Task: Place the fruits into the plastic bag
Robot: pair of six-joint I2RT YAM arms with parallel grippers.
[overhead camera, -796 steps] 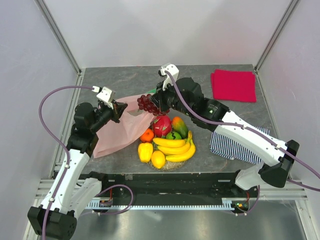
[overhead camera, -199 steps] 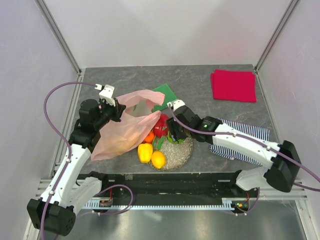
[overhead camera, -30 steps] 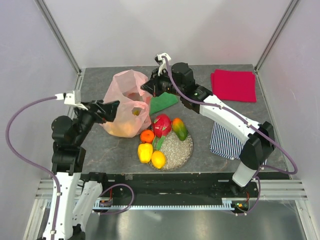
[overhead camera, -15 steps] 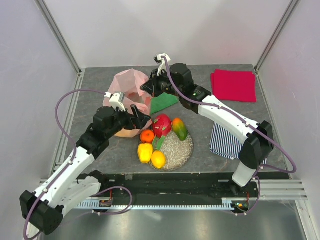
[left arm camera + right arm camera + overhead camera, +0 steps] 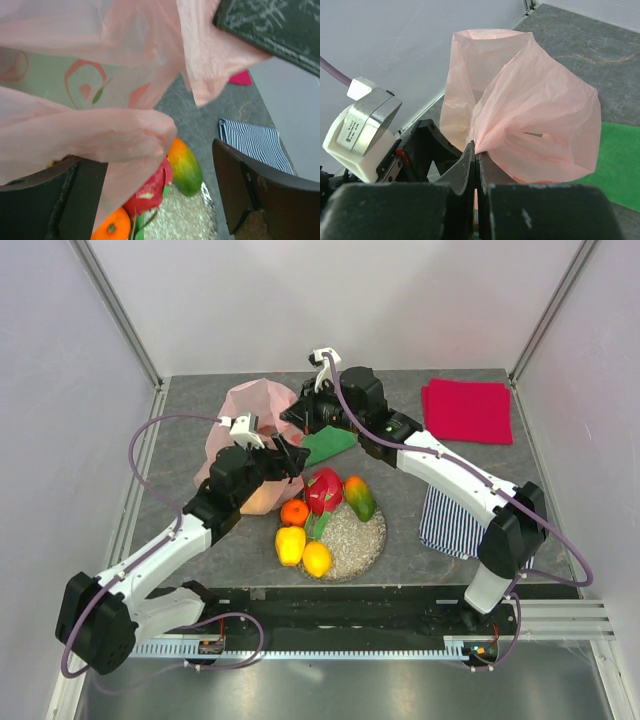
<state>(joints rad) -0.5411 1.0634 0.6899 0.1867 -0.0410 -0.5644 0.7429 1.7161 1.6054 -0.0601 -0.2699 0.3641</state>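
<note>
**Left arm swings in to the bag's mouth**

The plastic bag (image 5: 248,412) stands bunched at the back left of the table, with a yellowish tint low in its film (some fruit seems to be inside already). The right gripper (image 5: 475,150) is clamped tight on its upper rim, holding it up. The left gripper (image 5: 145,152), pulled well back to the left a second ago, is now against the bag's near edge, jaws wide with pink film draped between them. It is probably going for the rim, to spread the mouth. Five fruits (image 5: 323,490) wait on the plate (image 5: 365,536) just beside.
</note>
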